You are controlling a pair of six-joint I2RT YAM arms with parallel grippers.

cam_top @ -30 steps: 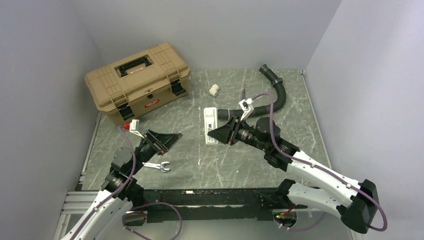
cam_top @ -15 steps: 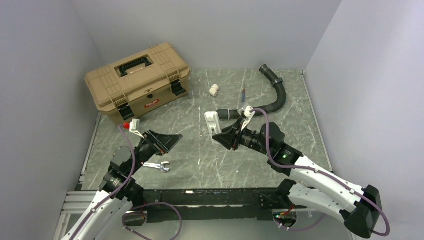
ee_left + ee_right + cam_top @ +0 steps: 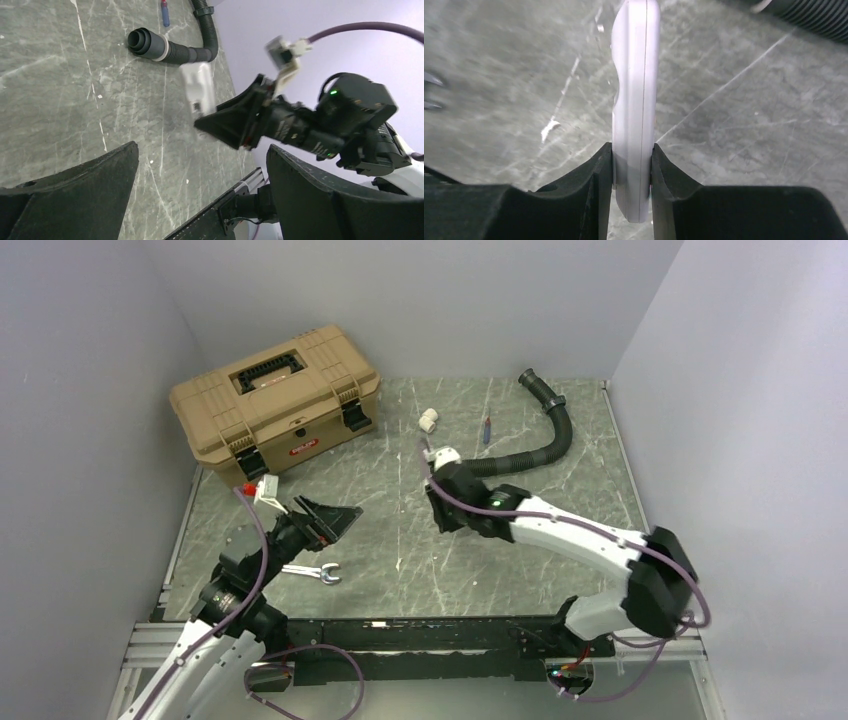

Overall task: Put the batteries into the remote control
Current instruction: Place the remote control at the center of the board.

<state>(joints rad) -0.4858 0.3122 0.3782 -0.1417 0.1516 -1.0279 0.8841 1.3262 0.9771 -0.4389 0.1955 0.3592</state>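
Note:
The white remote control (image 3: 635, 95) stands edge-on between the fingers of my right gripper (image 3: 632, 165), which is shut on its near end, just above the grey marbled table. In the left wrist view the remote control (image 3: 199, 90) sticks out past the right gripper's black fingers (image 3: 235, 122). From above, my right arm (image 3: 560, 530) covers most of the remote. My left gripper (image 3: 332, 520) hangs open and empty at the left, above the table, its fingers (image 3: 90, 180) wide apart. The batteries are out of view.
A tan toolbox (image 3: 270, 400) sits at the back left. A silver wrench (image 3: 315, 572) lies beside the left arm. A black corrugated hose (image 3: 545, 435) curves along the back right, with a white pipe fitting (image 3: 428, 420) and a red-and-blue stick (image 3: 487, 428) nearby.
My right arm has swung its wrist round and drawn in towards the table's middle, turning the remote from flat to edge-on. The left arm has barely shifted.

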